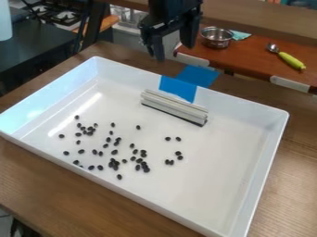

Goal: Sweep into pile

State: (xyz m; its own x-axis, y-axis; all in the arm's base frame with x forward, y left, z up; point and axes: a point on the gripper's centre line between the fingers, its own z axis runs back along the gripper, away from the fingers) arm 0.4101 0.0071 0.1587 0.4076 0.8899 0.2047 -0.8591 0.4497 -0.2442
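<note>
From where I'm standing, the job is looking to be at its start: the beans (116, 165) are lying loose and the sweeping bar (173, 106) is resting untouched. The end effector (174, 52) is hanging over the far side of the tray (217, 171), its 2 fingers spreading apart with nothing between them. The bar is sitting below it and a little toward me, just inside the far wall, its dark edge facing the beans. Most beans are scattering farther below the end effector and to its left, with a smaller, sparser group lying more directly beneath. I'm judging that the next move is calling for a descent onto the bar and a firm grip, then a sweep gathering the strays toward the thicker patch.

The tray is standing on a brown wooden surface (37, 180), with blue tape (178, 88) clinging to its far rim just below the end effector. Beyond and to the right of the end effector, a reddish counter (248, 55) is holding a metal bowl (217, 39), a teal cloth (239, 35) and a green-handled utensil (289, 60). Far to its left, a stove (62, 14) is standing behind a black counter (37, 48)
</note>
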